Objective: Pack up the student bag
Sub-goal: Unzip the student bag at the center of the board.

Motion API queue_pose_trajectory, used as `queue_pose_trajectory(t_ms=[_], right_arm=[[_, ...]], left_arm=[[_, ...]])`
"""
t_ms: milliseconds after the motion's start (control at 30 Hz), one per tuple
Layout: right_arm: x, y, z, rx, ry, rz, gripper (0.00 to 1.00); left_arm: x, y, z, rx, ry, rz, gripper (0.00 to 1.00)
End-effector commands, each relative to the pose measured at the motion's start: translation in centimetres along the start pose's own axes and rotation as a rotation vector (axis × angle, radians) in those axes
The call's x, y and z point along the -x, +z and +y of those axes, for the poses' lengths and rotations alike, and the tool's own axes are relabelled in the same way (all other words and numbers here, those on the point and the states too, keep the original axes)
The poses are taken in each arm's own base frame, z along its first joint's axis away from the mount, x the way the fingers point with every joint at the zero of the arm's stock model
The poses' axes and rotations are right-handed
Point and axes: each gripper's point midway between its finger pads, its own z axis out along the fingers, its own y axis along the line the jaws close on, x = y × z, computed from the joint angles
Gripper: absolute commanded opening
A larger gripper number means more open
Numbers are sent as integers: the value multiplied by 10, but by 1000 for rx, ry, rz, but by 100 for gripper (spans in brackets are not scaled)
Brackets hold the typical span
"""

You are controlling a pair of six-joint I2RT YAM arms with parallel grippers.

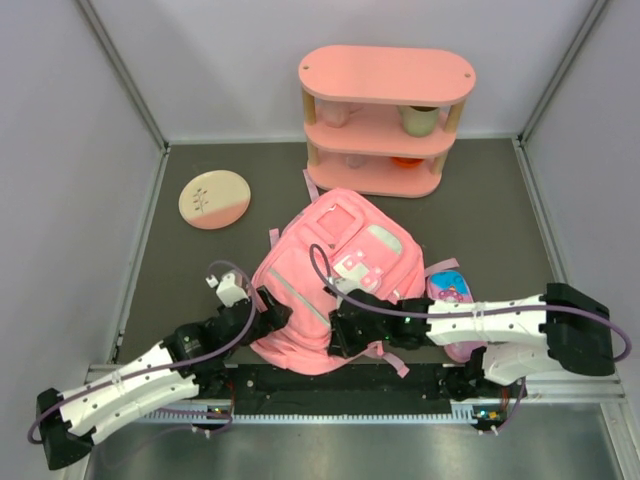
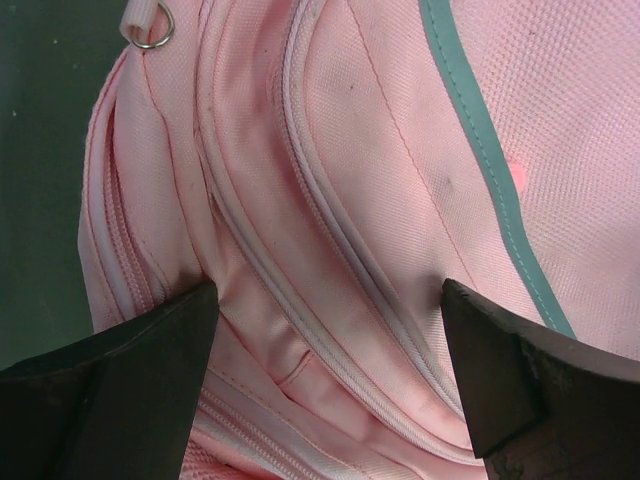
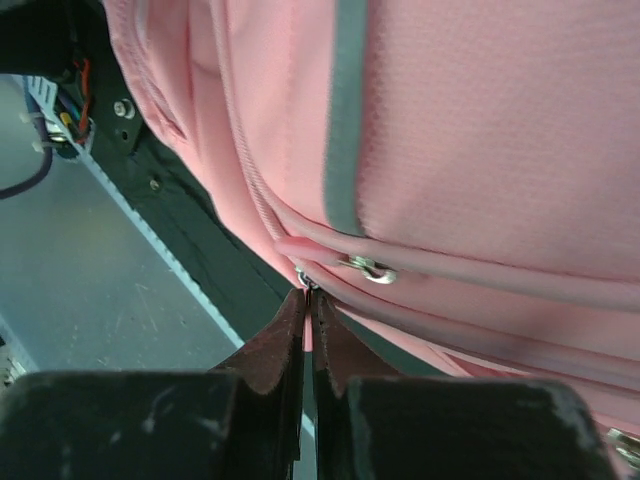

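Student bag (image 1: 300, 285): large soft pink backpack, lying flat on the dark matte desk (image 1: 500, 220), centre of the work area, near edge close to the arm bases, between the two arms. Woven fabric with a fine grainy texture up close. Pale mint-and-white flap pocket (image 1: 383, 240) on the front. Curved pale-pink zip tracks (image 2: 250, 250) run in parallel arcs; a grey-teal trim stripe (image 2: 480, 150) crosses the panel. Small metal ring (image 2: 152, 35) at a zip end. Pink straps trail off the edges.

Left claw (image 2: 325, 300): spread wide, nothing between the dark fingers, which straddle the zip seams on the bag's left side. Contact with the fabric cannot be told.

Right claw (image 3: 305, 297): fingers pressed together, tips right at a zip line on the bag's near edge, just beside a silver zip slider (image 3: 370, 268). A thin pink sliver shows between the fingers; whether it is gripped cannot be told.

Pink three-tier shelf (image 1: 385, 75) at the far side, smooth rounded oblong tiers on pale posts, a cup (image 1: 420, 120) on the middle tier. Round plate (image 1: 214, 198), cream and pink, far left. Blue-and-pink oval pencil case (image 1: 450, 290) just beside the bag's right edge.
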Motion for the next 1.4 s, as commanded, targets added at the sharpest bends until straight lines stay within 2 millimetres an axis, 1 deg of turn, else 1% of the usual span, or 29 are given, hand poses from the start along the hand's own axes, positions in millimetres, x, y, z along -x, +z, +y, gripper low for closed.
queue_pose_trajectory(t_ms=[0, 67, 100, 267, 300, 333, 433, 467, 500, 533, 567, 600, 633, 667, 700, 733, 767, 833, 867, 933, 967, 1000, 1033, 1100, 1133, 1200, 1267, 1300, 1367], right_arm=[[59, 5, 71, 136, 86, -207, 0], [61, 12, 87, 199, 133, -215, 0], [61, 14, 89, 208, 151, -217, 0], [72, 21, 84, 181, 221, -273, 0], [73, 24, 85, 181, 218, -275, 0], [80, 24, 92, 188, 220, -284, 0], [83, 29, 96, 171, 223, -273, 1], [84, 29, 92, 152, 225, -276, 13], [83, 27, 89, 140, 215, -276, 18], [84, 17, 89, 147, 196, -291, 23], [85, 12, 86, 145, 188, -305, 36], [84, 6, 83, 142, 187, -312, 43], [80, -9, 76, 136, 193, -322, 49], [80, -15, 68, 119, 198, -342, 54], [77, -23, 60, 96, 214, -347, 55], [64, -25, 41, 45, 250, -330, 56], [68, -41, 35, 41, 285, -374, 62], [58, -46, 9, -22, 403, -389, 63], [56, -57, 5, -13, 436, -400, 63], [50, -59, -6, -22, 467, -408, 63], [42, -59, -17, -71, 494, -394, 64], [38, -60, -24, -87, 531, -392, 65], [37, -59, -29, -92, 599, -396, 66], [30, -53, -40, -101, 665, -389, 63], [32, -51, -43, -94, 704, -385, 63], [39, -49, -45, -79, 718, -401, 63], [55, -50, -45, -46, 710, -443, 61], [56, -47, -45, -47, 724, -438, 61], [69, -48, -50, -36, 731, -461, 58]], left_arm=[[-14, 2, -10, -103, -37, 46, 96], [-15, 2, -12, -135, -42, 44, 95], [-16, 2, -14, -145, -45, 43, 95], [-6, -5, -22, -172, -40, 19, 95], [-4, -7, -23, -173, -31, 13, 95], [1, -10, -22, -162, -27, -1, 95], [13, -20, -26, -159, -19, -24, 95], [16, -23, -27, -158, -17, -33, 95], [19, -25, -28, -160, -6, -36, 95], [23, -31, -32, -165, -2, -39, 95], [26, -34, -33, -168, -1, -42, 95], [28, -37, -35, -170, 8, -46, 95], [33, -42, -39, -182, 6, -52, 95], [35, -45, -40, -183, 12, -55, 95], [37, -47, -43, -190, 24, -56, 95], [39, -50, -47, -198, 31, -56, 93], [40, -52, -50, -202, 39, -54, 93], [40, -54, -55, -201, 76, -33, 92], [39, -54, -58, -202, 85, -24, 91], [35, -55, -66, -212, 124, 12, 91], [33, -55, -70, -224, 140, 27, 89], [32, -55, -74, -235, 166, 37, 88], [25, -56, -80, -251, 189, 81, 86], [20, -59, -90, -274, 233, 119, 82], [11, -58, -92, -272, 263, 159, 80], [4, -59, -95, -264, 288, 187, 79], [-9, -58, -96, -251, 312, 218, 79], [-18, -58, -96, -246, 332, 244, 78], [-25, -57, -99, -244, 320, 254, 77]])
